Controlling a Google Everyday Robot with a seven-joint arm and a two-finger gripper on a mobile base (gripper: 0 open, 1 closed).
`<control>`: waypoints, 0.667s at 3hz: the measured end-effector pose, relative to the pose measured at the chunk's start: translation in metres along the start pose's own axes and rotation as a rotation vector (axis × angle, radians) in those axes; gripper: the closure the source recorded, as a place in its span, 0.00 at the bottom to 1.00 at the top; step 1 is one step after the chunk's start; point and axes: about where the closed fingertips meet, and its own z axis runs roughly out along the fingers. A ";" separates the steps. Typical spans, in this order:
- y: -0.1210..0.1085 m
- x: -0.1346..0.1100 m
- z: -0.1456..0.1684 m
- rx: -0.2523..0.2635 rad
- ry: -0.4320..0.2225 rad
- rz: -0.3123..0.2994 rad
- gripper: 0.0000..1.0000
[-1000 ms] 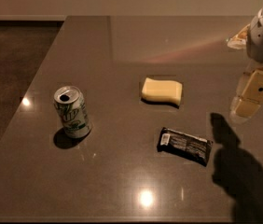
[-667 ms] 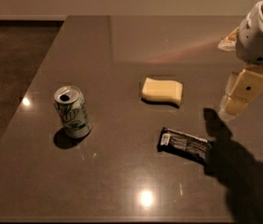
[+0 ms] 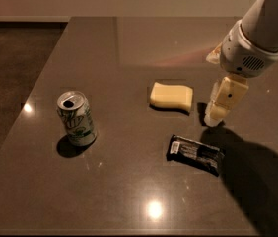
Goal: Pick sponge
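Observation:
The sponge (image 3: 171,97) is a pale yellow soft block with wavy edges, lying flat near the middle of the dark table (image 3: 129,191). My gripper (image 3: 214,116) hangs from the white arm at the upper right. It is just to the right of the sponge, low over the table and a short gap away from the sponge's right end. It holds nothing that I can see.
A green and white drink can (image 3: 77,118) stands upright at the left. A black candy-bar wrapper (image 3: 195,154) lies in front of the sponge, below the gripper. The arm's shadow falls across the table's right front. The table's left edge drops to a dark floor.
The arm and gripper have moved left and down toward the sponge's right end. The sponge, can and wrapper have not moved.

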 end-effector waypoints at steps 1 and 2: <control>-0.012 -0.016 0.037 -0.027 -0.020 -0.014 0.00; -0.020 -0.025 0.059 -0.042 -0.024 -0.020 0.00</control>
